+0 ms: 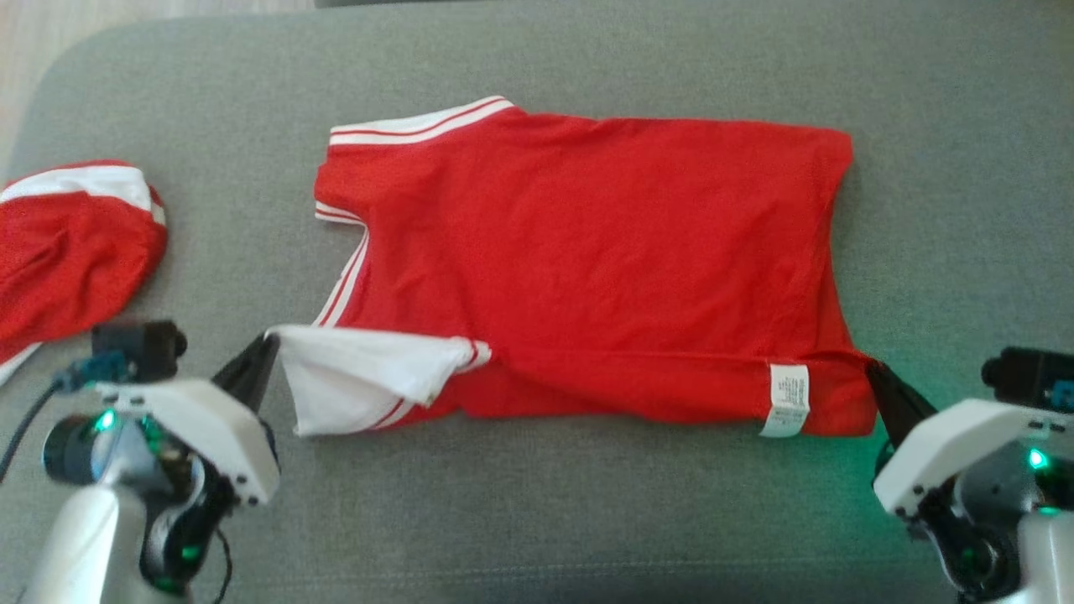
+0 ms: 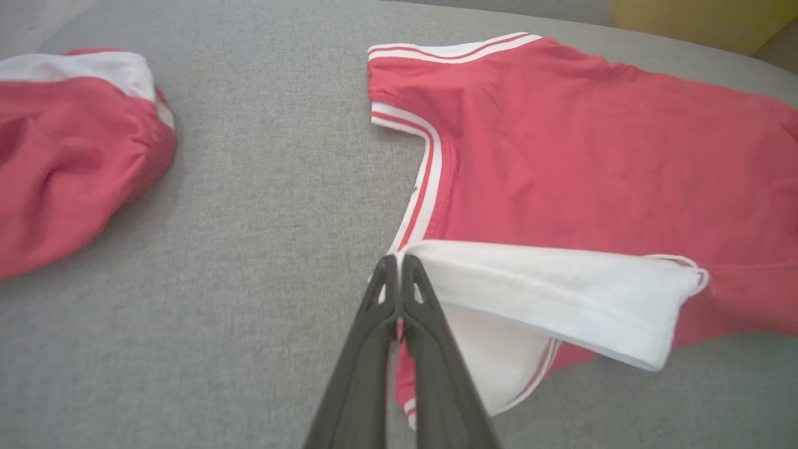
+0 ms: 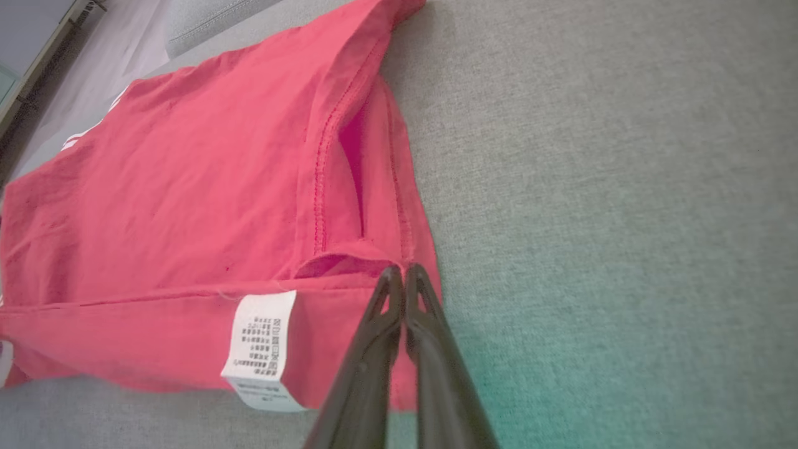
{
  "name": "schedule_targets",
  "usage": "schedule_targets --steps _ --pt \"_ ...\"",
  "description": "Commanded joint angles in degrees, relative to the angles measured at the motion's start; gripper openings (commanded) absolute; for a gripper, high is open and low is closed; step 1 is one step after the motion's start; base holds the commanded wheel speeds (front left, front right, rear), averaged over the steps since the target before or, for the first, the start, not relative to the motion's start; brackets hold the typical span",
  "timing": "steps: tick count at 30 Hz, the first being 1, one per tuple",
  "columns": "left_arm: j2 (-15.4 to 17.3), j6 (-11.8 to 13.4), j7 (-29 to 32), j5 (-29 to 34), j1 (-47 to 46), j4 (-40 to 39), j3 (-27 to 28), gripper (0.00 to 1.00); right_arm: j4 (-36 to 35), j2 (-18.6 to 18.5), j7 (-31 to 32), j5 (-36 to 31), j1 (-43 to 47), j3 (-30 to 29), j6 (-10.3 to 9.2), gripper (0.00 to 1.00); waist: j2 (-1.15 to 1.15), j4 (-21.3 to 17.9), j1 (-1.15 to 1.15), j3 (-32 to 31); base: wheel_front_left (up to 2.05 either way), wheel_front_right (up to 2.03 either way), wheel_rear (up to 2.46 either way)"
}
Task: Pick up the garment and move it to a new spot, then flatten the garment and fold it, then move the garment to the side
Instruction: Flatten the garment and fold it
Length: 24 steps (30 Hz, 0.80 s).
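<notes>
Garment (image 1: 587, 252) lies between left claw (image 1: 267, 341) and right claw (image 1: 873, 367), both pinching its near edge.

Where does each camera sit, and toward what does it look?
Head view: above, looking down on the red shirt on the grey cushion; left pincer and right pincer show at the lower corners.
Left wrist view: low, along the shut left pincer toward the white folded flap and a second red garment.
Right wrist view: low, along the shut right pincer at the shirt's hem corner.
Shared: head and right wrist views both show the white care label.
</notes>
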Motion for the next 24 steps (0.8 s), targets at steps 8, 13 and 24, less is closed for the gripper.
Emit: schedule_targets --steps 8,13,24 --pt "0.32 -1.96 -6.21 -0.44 -9.51 6.16 0.23 1.00 -0.27 -0.63 -9.08 -0.02 -6.22 3.91 -0.04 1.00 0.00 -0.04 0.00 2.65 0.00 0.00 0.00" --pt "-1.78 -0.30 -15.87 0.97 -9.42 7.06 1.45 1.00 -2.05 -0.63 -19.24 -3.60 -5.12 5.72 -0.04 1.00 0.00 0.18 0.00 3.03 0.00 0.00 0.00" --pt "-4.27 6.13 -33.78 8.61 -1.49 0.68 1.65 1.00 -7.32 -0.96 -31.55 -14.00 -0.21 8.98 -0.04 1.00 0.00 0.21 0.00 0.81 0.00 0.00 0.00"
